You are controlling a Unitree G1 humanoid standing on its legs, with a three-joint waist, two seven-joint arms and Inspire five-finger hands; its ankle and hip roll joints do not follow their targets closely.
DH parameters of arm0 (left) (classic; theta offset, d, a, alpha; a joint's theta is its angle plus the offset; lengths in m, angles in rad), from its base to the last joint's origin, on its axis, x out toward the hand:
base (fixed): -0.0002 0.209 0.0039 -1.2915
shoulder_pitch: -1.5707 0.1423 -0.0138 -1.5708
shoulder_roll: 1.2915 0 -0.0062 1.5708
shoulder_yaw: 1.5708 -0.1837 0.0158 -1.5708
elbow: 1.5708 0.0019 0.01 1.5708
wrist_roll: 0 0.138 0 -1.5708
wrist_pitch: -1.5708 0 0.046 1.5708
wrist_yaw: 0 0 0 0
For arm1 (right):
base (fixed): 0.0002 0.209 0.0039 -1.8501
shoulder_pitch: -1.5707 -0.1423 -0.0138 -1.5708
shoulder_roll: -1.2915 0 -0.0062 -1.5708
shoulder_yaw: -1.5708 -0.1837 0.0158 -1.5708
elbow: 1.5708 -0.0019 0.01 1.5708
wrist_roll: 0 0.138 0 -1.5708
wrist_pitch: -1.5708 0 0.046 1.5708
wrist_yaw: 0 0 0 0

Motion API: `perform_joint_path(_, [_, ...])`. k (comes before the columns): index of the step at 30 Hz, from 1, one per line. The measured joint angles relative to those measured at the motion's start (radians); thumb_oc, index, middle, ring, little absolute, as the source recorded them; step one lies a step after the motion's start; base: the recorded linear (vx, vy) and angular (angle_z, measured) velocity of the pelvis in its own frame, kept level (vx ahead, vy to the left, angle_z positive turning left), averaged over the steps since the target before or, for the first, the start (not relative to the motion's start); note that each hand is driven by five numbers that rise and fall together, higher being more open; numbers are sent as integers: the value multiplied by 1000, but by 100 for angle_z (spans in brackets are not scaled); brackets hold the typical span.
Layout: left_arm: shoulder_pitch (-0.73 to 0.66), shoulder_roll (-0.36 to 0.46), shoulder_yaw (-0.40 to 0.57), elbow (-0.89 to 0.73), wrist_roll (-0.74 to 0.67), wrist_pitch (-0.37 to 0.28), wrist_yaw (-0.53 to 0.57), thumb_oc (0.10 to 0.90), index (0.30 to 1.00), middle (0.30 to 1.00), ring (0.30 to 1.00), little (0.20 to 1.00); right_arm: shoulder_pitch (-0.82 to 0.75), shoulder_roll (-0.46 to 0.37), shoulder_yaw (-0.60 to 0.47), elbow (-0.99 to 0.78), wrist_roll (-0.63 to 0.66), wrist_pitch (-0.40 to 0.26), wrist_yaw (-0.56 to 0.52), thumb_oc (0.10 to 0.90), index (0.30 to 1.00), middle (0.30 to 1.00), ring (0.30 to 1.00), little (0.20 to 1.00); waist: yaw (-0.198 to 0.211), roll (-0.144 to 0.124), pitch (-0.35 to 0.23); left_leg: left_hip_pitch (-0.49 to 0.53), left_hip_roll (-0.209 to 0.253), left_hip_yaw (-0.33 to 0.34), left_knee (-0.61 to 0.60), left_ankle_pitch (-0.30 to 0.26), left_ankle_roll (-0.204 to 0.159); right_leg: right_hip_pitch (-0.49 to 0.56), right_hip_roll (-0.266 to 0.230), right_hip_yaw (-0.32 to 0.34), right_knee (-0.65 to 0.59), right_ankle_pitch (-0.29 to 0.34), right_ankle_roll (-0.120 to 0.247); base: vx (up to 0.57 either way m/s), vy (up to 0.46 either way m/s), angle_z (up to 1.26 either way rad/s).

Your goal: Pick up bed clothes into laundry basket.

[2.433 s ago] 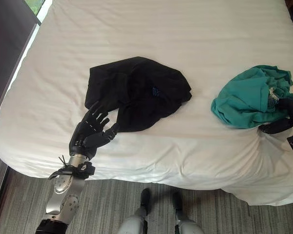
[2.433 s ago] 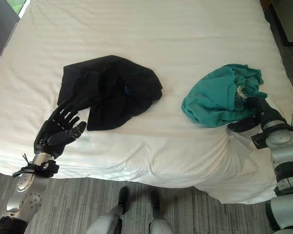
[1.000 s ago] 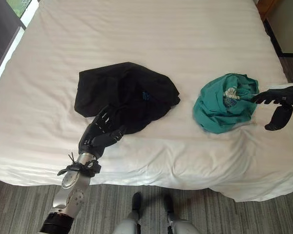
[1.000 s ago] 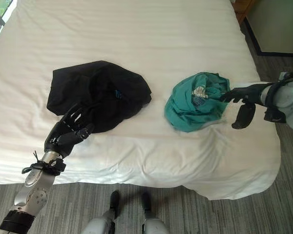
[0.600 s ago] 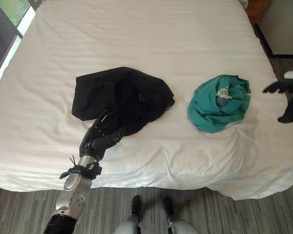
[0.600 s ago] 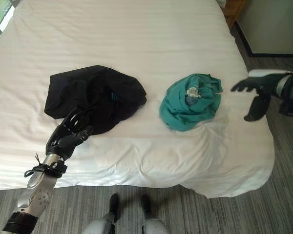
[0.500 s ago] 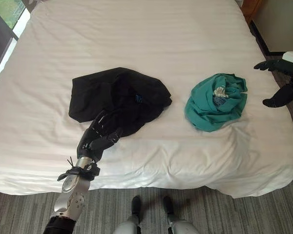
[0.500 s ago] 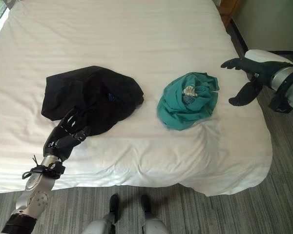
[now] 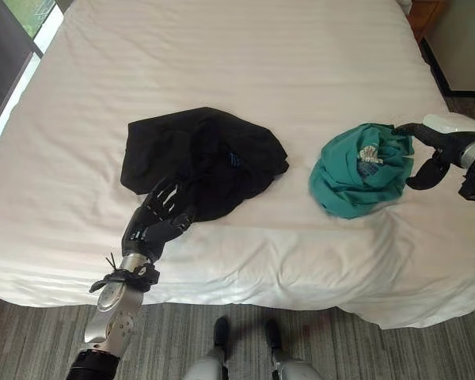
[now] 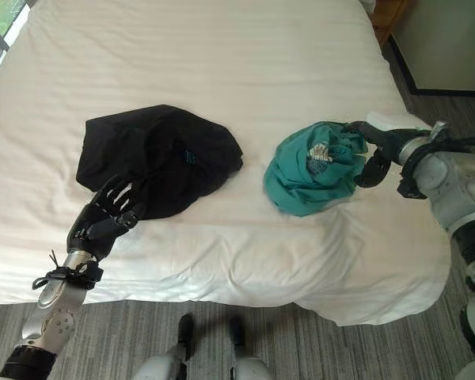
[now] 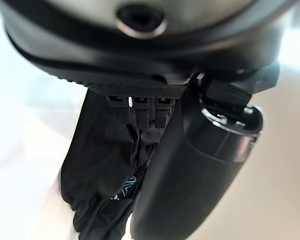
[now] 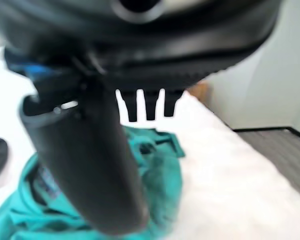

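1. My left hand [image 9: 153,224] sits at the near edge of the black garment [image 9: 202,158], abt 7 o'clock on the bed [image 9: 237,55]. Fingers are spread and fairly straight, tips lying on the black cloth, not curled round it. So released, nothing gripped.
2. My right hand [image 10: 378,142] is at the far-right edge of the teal garment [image 10: 313,178], abt 3 o'clock. Fingers reach straight over the heap's top edge, thumb hangs below and apart from them. Wrist view shows fingers straight w/ teal cloth past them. I read it as released; whether the tips touch the cloth I can't tell.
3. Task's things: black garment lies crumpled left of centre, teal one bunched in a heap right of centre, near the bed's right edge. The two are well apart w/ bare sheet between. Both lie fully on the bed.
4. Progress, as I judge it: nothing's in a basket yet. No basket in what I see, so where it stands I can't say.
5. Left to do: close a hand on each garment (or one at a time), lift clear of the sheet, carry to the basket, drop. Basically the whole job; I'm at the reach/pre-grasp stage on both sides.
6. Likely snag: loose cloth may trail or slip if I only pinch an edge.
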Motion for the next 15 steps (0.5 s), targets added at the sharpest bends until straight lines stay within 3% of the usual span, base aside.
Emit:
perform_joint_path(10, [7,0,0,-4,2,0,25,800,900,900,900,900,-65,58,33,84,-164,24,-67,800,900,900,900,900,46,46,-21,-47,0,-27,0,9,-12,-36,1,-30,0,-5,-2,8,-30,9])
perform_joint_path(14, [16,4,0,-5,5,-1,38,800,900,900,900,900,-68,119,20,81,-191,41,-100,800,900,900,900,900,51,60,-23,-60,1,-29,1,12,-16,-49,2,-34,0,-7,0,-51,-16,2])
perform_joint_path(15, [13,11,0,-5,20,-1,46,800,900,900,900,900,-69,172,-14,108,-204,46,-125,800,900,900,900,900,50,67,-20,-75,1,-27,1,15,-19,-65,2,-33,0,-5,-2,-54,-27,-2])
